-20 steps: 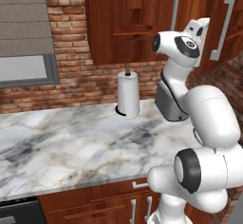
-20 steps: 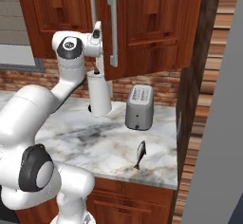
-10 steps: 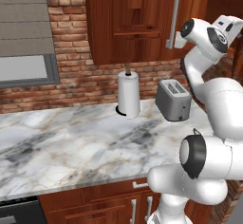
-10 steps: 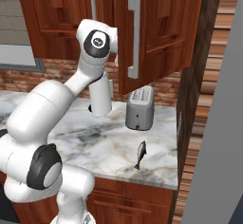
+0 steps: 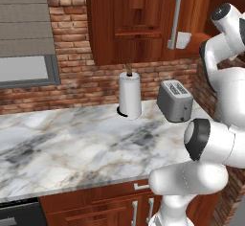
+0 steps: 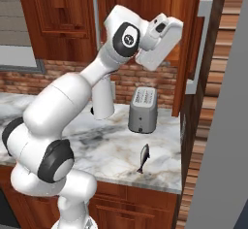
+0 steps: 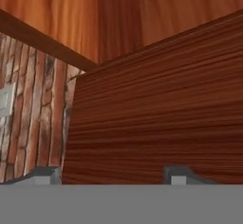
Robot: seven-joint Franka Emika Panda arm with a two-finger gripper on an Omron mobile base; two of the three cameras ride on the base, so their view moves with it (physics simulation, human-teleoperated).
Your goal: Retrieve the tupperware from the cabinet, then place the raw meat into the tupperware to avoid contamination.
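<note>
The cabinet [image 5: 129, 19] is the dark red-brown wall unit; its left door is closed and its right door [image 6: 193, 53] stands swung out wide, silver bar handle [image 6: 199, 43] facing the room. My gripper [image 6: 169, 29] is raised at the opening, left of that door and apart from the handle. In the hand view the gripper [image 7: 112, 176] is open, fingertips [image 7: 45, 175] spread with nothing between them, facing bare wood and a strip of brick. The raw meat [image 6: 144, 158], a small dark piece, lies near the counter's front edge. The tupperware is hidden.
A grey toaster [image 5: 175, 100] and a tall white paper-towel roll [image 5: 129, 96] stand at the back of the marble counter [image 5: 72, 148]. A window with a blind [image 5: 24, 38] is at the left. A brick wall runs behind, and a dark side wall [image 6: 218, 165] closes the right.
The right cabinet door has swung from nearly closed to wide open. My arm has risen and moved right with it, uncovering the toaster; the hand is now off the handle.
</note>
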